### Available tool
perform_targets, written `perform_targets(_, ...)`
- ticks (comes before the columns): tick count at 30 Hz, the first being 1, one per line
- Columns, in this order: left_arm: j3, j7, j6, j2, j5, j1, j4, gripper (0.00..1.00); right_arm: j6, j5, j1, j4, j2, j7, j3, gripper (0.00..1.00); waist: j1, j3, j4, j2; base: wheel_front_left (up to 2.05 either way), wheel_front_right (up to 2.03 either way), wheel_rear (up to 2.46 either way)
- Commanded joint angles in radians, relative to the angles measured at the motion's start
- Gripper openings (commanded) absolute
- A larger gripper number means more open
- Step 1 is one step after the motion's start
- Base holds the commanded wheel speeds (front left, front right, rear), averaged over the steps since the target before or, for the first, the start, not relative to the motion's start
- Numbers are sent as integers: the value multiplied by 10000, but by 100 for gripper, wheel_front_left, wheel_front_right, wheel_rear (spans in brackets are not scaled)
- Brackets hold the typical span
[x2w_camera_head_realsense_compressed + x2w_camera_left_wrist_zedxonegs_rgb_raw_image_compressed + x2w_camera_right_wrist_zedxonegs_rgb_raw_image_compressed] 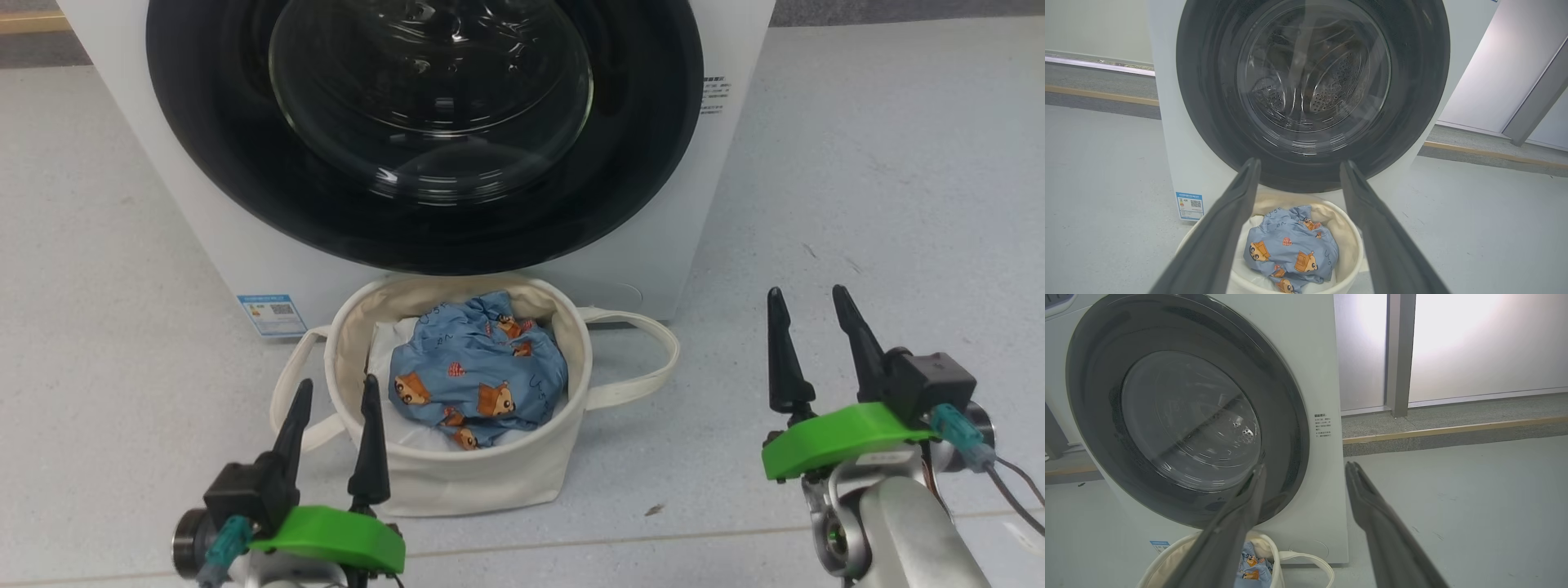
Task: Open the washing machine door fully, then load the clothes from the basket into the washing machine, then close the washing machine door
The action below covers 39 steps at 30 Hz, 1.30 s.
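Grey floor lies all around the white washing machine, which stands directly before my rig. The washing machine door sits flush against the front, so I judge it closed and the first step not yet done. Just in front of the machine stands the basket, and the clothes lie crumpled inside it (on a white bundle, which I leave alone). Nothing is loaded, then. My left gripper hovers at the near rim of the basket, fingers spread wide and empty. My right gripper hangs over bare floor, well apart from the basket, also wide and empty. As I see it, everything remains: opening the door fully, moving the clothes into the machine, closing the door.
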Motion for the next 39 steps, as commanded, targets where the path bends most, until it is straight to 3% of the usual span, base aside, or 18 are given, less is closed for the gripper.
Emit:
perform_targets(1, 128, -195, 104, 60, 421, -586, -247, 100, 0, -444, -514, -264, 69, -200, 164, 100, 0, 12, -14, 0, 0, 0, 0)
perform_targets(20, -69, -736, 443, 10, 2430, -619, -387, 100, 0, -2422, -553, -282, 208, -741, 233, 100, 0, 71, -87, 0, 0, 0, 0)
perform_targets(39, 255, -736, 68, -49, 1329, -516, 339, 100, 0, -1916, -442, -133, 215, -742, 236, 100, 0, -38, -100, 0, 0, 0, 0)
